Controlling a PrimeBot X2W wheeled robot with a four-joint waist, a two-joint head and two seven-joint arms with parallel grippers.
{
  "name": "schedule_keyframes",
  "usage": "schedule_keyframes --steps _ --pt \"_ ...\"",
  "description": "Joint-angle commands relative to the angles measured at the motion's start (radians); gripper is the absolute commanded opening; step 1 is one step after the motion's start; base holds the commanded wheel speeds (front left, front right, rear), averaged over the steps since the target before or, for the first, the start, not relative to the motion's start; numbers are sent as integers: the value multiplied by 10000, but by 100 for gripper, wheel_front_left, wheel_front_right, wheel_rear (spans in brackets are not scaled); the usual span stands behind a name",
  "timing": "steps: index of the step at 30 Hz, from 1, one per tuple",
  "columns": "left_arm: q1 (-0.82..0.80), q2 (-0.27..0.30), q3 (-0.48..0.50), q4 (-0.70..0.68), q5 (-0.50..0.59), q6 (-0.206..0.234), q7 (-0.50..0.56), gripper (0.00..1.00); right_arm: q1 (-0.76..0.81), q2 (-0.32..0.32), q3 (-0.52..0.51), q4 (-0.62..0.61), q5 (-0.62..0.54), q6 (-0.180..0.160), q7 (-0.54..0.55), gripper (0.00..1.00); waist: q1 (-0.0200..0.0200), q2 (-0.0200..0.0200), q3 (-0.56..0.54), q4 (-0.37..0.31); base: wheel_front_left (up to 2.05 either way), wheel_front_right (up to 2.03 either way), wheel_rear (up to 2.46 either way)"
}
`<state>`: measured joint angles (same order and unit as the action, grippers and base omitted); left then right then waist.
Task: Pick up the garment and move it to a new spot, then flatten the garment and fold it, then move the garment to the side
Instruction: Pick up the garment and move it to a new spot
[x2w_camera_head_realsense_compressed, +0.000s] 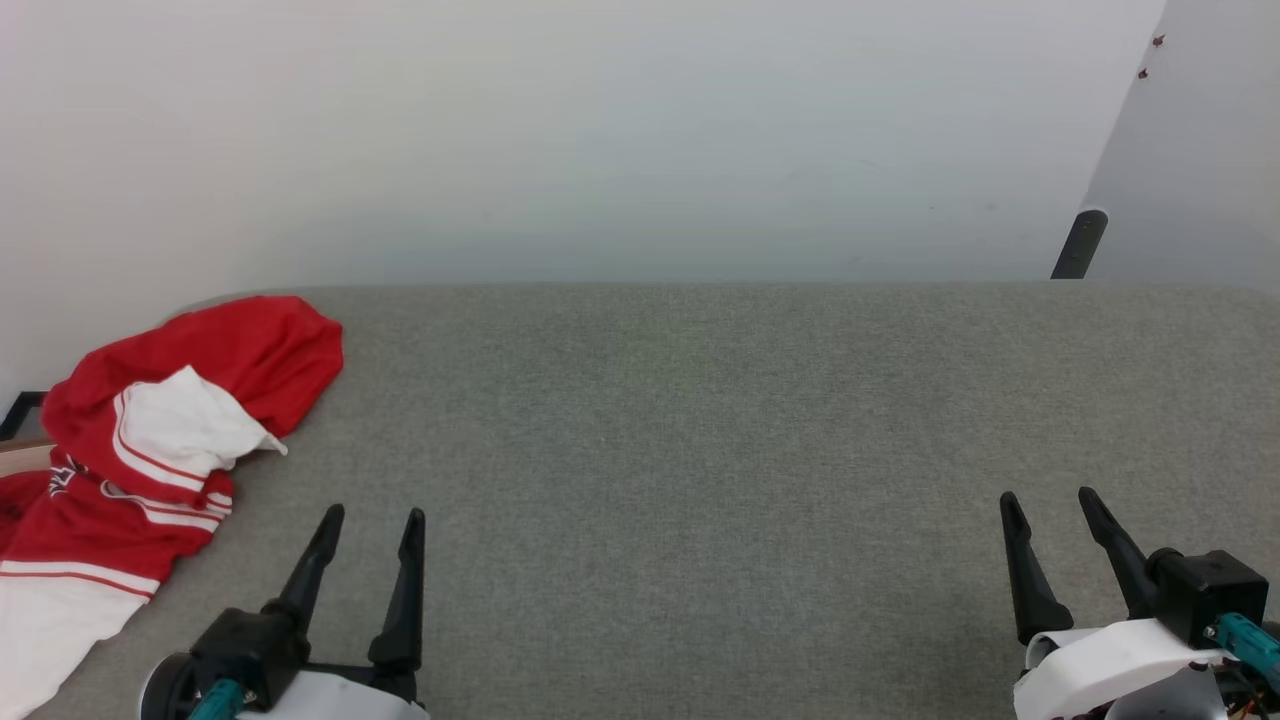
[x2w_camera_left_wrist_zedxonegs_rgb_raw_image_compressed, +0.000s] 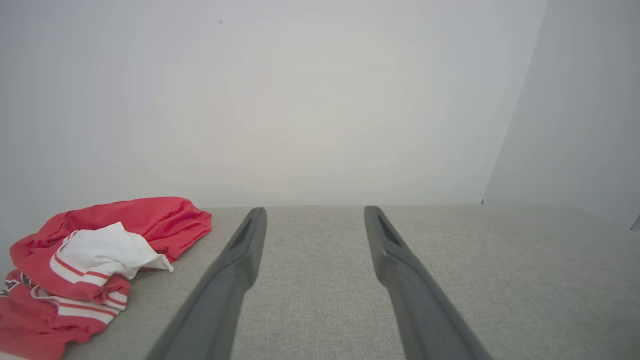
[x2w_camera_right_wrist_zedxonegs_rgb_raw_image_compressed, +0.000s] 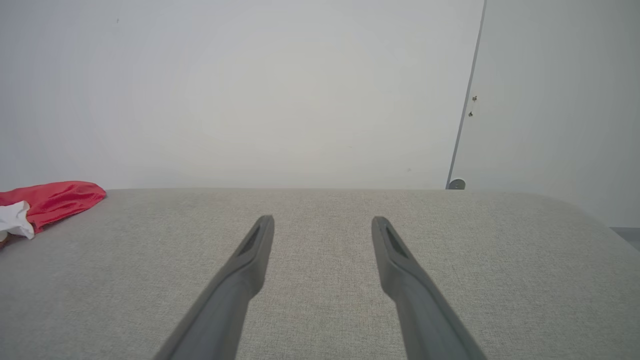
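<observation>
While the work on it has yet to begin, the garment (x2w_camera_head_realsense_compressed: 150, 440), a red shirt with white sleeves and striped trim, lies crumpled in a heap at the far left end of the grey counter (x2w_camera_head_realsense_compressed: 680, 420). Part of it appears to spill over the near left edge, and only a scrap of dark lettering shows among the folds. The heap sits close to the pale wall (x2w_camera_head_realsense_compressed: 600, 130) behind, with little room to be spread where it lies. That is probably why the job starts with carrying it elsewhere, and the broad bare middle of the counter looks the likely place. The left hand (x2w_camera_head_realsense_compressed: 375, 513) hovers just right of the heap, near it but not touching, and seems best placed for the first reach. The right hand (x2w_camera_head_realsense_compressed: 1048, 495) hangs well apart at the counter's other end. Both hands are released, their long dark fingers spread wide, holding nothing and touching nothing. In each wrist view, bare grey counter lies between the fingers.
</observation>
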<state>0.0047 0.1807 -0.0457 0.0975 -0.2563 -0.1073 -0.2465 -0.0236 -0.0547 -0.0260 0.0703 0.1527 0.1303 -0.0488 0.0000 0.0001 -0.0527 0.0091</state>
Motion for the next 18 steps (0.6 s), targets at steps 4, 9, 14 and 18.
schedule_keyframes --steps 4,9,14,18 --pt "121 -3 31 -90 382 -82 -113 100 140 -7 11 -116 -433 7 -70 100 0 -1 -18 33 0 0 0" --pt "145 4 19 -118 680 -113 -187 100 166 4 -3 -197 -773 7 -90 100 0 -1 -51 102 0 0 0" --pt "78 -49 66 -2 658 -132 -168 100 170 17 14 -159 -705 7 -84 100 0 -1 -112 338 0 0 0" --pt "-31 -89 169 222 569 -97 -168 100 287 13 49 -108 -647 7 -49 100 0 -1 -236 774 0 0 0"
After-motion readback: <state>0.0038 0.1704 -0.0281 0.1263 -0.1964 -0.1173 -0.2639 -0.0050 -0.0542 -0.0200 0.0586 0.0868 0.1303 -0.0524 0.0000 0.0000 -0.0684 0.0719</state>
